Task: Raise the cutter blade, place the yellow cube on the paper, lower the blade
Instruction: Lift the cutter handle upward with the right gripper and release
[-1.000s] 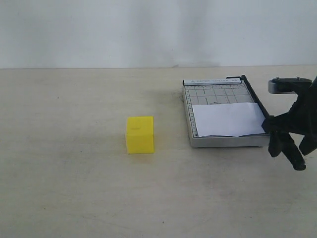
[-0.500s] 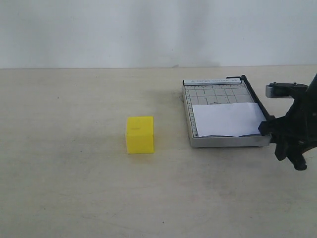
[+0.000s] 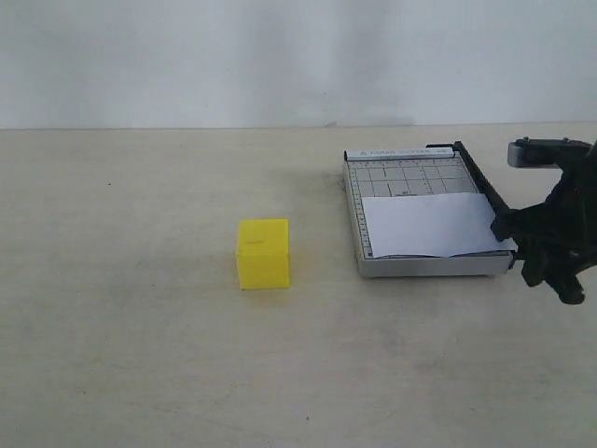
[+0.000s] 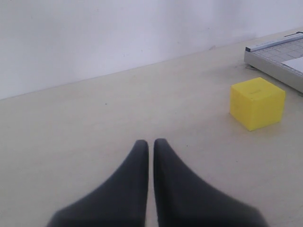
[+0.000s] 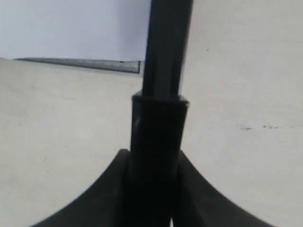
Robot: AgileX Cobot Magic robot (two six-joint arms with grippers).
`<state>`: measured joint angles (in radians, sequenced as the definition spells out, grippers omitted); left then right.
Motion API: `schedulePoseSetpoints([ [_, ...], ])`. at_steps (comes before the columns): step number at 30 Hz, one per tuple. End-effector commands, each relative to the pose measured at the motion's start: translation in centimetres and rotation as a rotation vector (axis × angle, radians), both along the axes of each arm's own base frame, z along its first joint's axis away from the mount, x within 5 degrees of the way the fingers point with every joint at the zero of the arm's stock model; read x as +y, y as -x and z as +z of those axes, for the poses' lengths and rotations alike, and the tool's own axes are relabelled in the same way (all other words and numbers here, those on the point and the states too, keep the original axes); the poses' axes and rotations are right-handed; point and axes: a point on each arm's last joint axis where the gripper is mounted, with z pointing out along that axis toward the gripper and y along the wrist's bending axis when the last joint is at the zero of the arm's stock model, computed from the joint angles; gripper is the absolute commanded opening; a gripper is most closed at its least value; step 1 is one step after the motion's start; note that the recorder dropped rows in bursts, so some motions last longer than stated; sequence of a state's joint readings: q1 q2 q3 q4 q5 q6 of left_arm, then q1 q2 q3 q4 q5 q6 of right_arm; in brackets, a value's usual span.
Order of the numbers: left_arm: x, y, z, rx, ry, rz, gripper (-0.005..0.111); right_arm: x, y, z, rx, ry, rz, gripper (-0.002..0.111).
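Note:
The yellow cube (image 3: 264, 254) stands on the table left of the trimmer, and it also shows as the yellow cube (image 4: 257, 103) in the left wrist view. The white paper (image 3: 429, 225) lies on the trimmer's grey base (image 3: 401, 173). The black cutter blade (image 3: 476, 182) runs along the base's right edge. My right gripper (image 3: 519, 235) is at its handle end. In the right wrist view, the right gripper (image 5: 152, 158) is shut on the blade's handle (image 5: 158, 132), with the paper (image 5: 71, 28) beyond. My left gripper (image 4: 151, 142) is shut on nothing, well short of the cube.
A pale wall rises behind the table's far edge (image 3: 187, 128). Bare tabletop (image 3: 121, 308) stretches left of and in front of the cube. A corner of the trimmer base (image 4: 274, 54) shows beyond the cube in the left wrist view.
My right arm has closed in on the blade's handle and risen slightly. The cube and the paper have not moved.

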<state>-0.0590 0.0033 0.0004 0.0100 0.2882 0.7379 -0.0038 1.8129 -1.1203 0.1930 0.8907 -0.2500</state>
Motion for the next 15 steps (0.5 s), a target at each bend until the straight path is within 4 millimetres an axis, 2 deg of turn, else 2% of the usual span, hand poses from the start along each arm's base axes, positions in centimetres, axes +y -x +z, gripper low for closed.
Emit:
schedulePoseSetpoints([
  [1, 0.0, 0.0, 0.1, -0.008, -0.003, 0.002, 0.004, -0.3, 0.3, 3.6, -0.149, 0.029, 0.044, 0.001],
  [7, 0.0, 0.0, 0.1, -0.008, -0.003, 0.002, 0.004, -0.3, 0.8, 6.2, -0.253, 0.034, 0.038, 0.001],
  [13, 0.0, 0.0, 0.1, -0.008, -0.003, 0.002, 0.004, -0.4, 1.3, 10.1, -0.471, 0.049, 0.018, 0.001],
  [15, 0.0, 0.0, 0.1, -0.008, -0.003, 0.002, 0.004, -0.4, 1.6, 10.6, -0.487, 0.049, 0.018, 0.002],
])
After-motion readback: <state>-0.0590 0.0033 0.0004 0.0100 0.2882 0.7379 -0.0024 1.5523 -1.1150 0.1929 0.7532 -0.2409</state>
